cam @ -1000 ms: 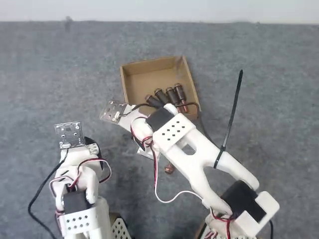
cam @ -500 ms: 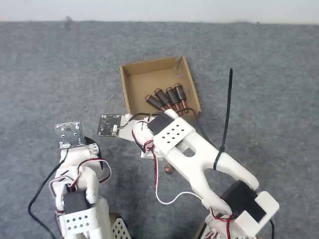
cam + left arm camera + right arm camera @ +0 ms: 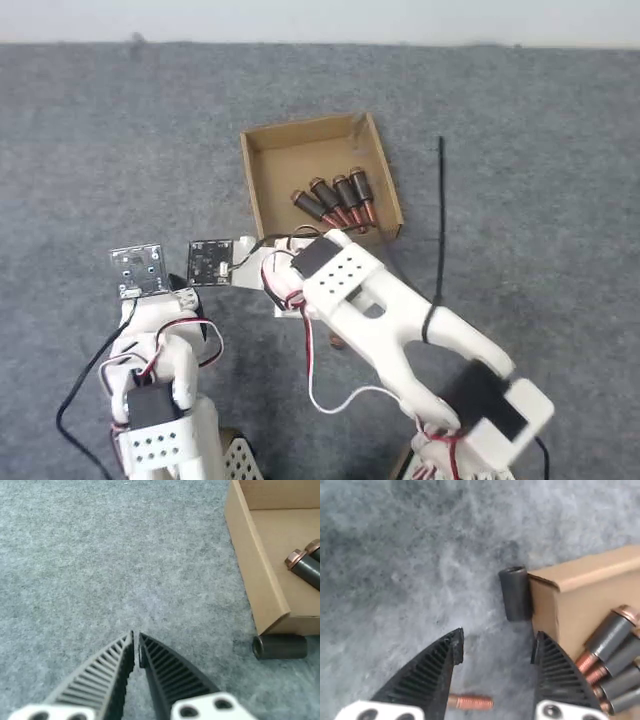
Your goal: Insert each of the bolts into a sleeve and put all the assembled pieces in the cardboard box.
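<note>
Currently: four pieces boxed, one sleeve and bolt loose

Wrist views: dark cylindrical metal sleeve [image 3: 516,594] on grey felt table [image 3: 120,130], against a corner of the brown cardboard box [image 3: 300,160]; copper threaded bolt [image 3: 470,701] near the right gripper [image 3: 497,642], fingers apart; left gripper [image 3: 136,639] empty, fingers together. High view: box holds four assembled sleeve-and-bolt pieces [image 3: 335,200], side by side.

Bright, even, diffuse light; soft shadows; faint shade along cardboard box [image 3: 252,185] inner wall; dim patch around sleeve [image 3: 516,594]
</note>
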